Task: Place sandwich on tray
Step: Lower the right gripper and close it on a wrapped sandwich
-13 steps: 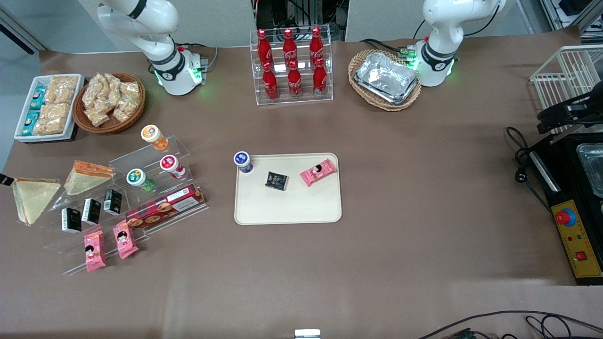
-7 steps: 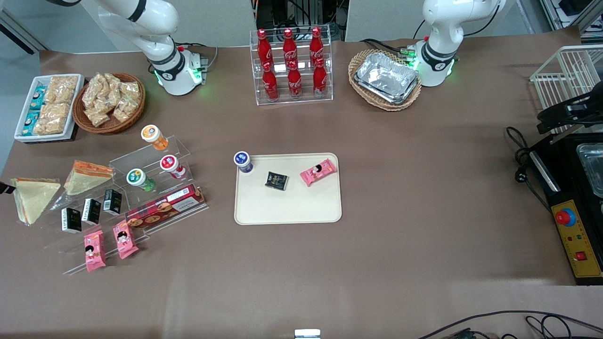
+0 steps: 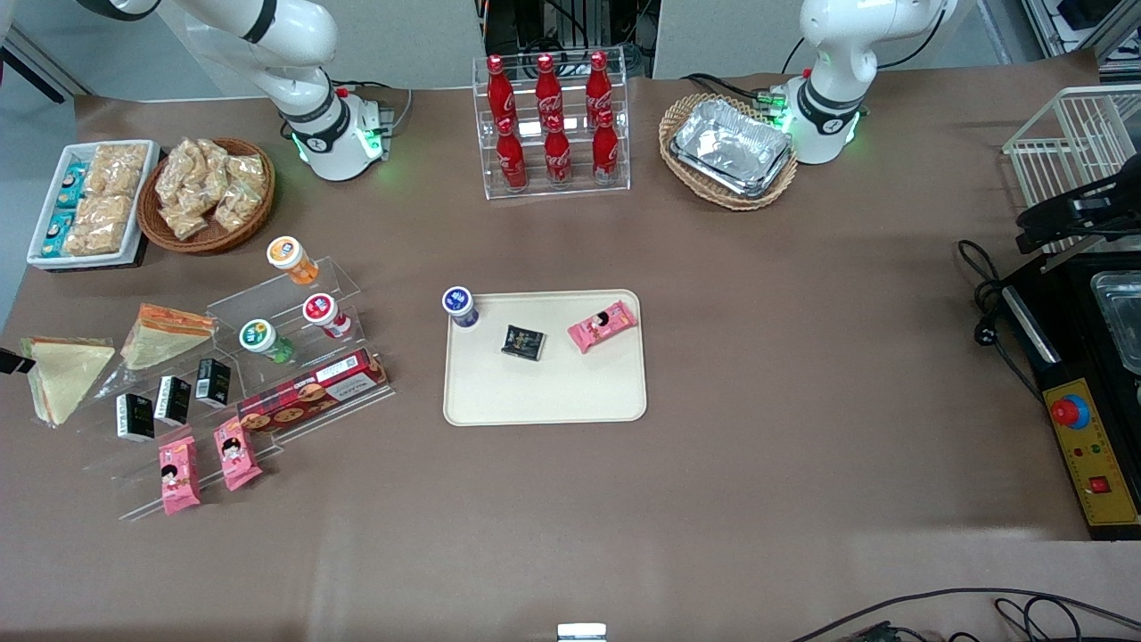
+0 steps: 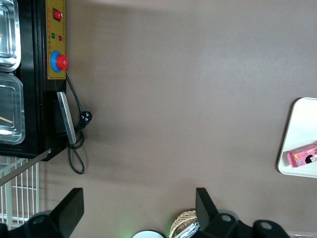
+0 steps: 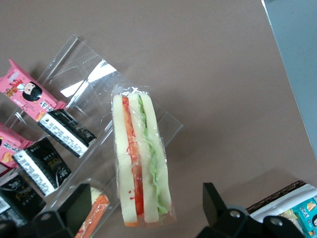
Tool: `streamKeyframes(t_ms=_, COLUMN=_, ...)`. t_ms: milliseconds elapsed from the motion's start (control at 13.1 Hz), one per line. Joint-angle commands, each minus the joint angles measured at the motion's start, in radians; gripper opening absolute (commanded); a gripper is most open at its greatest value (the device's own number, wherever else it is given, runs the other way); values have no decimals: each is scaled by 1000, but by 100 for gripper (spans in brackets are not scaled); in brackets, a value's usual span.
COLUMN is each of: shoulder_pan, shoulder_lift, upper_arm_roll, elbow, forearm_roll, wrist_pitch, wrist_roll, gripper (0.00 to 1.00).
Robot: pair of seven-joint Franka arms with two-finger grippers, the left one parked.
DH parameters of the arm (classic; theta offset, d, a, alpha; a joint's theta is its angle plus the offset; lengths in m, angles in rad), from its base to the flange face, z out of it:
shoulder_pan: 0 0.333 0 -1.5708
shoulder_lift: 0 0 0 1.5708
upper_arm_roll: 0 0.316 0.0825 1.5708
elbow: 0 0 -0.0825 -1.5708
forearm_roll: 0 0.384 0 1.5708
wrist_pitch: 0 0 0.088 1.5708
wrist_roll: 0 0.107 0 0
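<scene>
The sandwich lies at the working arm's end, on the clear plastic display steps and well apart from the tray. The gripper hangs above it, its two dark fingers spread wide to either side of the wedge and closed on nothing; the sandwich shows in the gap between them, but whether they touch it cannot be told. In the front view only a small dark tip shows at the picture's edge, against the sandwich's corner. The sandwich is a clear-wrapped triangle of pale bread — its cut side shows a red layer and a green leafy layer between white slices. A second, tanner sandwich with an orange edge leans just beside it. The tray already carries a blue-capped bottle, a small black packet and a pink packet.
</scene>
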Motion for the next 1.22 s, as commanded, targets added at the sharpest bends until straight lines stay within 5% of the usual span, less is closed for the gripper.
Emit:
streamKeyframes(t_ms=0, shoulder_pan=-10, shoulder_lift=12, upper_arm_roll=6, elbow=-10, forearm_roll=25, wrist_pitch=25, wrist_roll=-18, gripper=100)
streamKeyframes(t_ms=686, shoulder_pan=-4, shoulder_lift=38, upper_arm_roll=12, elbow=-113, forearm_roll=83, wrist_pitch=151, wrist_roll=-55, gripper=99)
streamKeyframes(t_ms=839, shoulder_pan=-5, shoulder_lift=47, upper_arm_roll=12, elbow=-113, forearm_roll=117, wrist_pitch=151, wrist_roll=-112, gripper=78)
streamKeyframes(t_ms=992, shoulder_pan=-10, shoulder_lift=50, upper_arm_roll=12, elbow=-109, forearm_roll=143, wrist_pitch=151, wrist_roll=-178, gripper=38)
streamKeyframes(t_ms=1144, shoulder_pan=-5, shoulder_lift=45, upper_arm_roll=12, elbow=-96, forearm_roll=143, wrist_pitch=141, wrist_roll=-183, gripper=26)
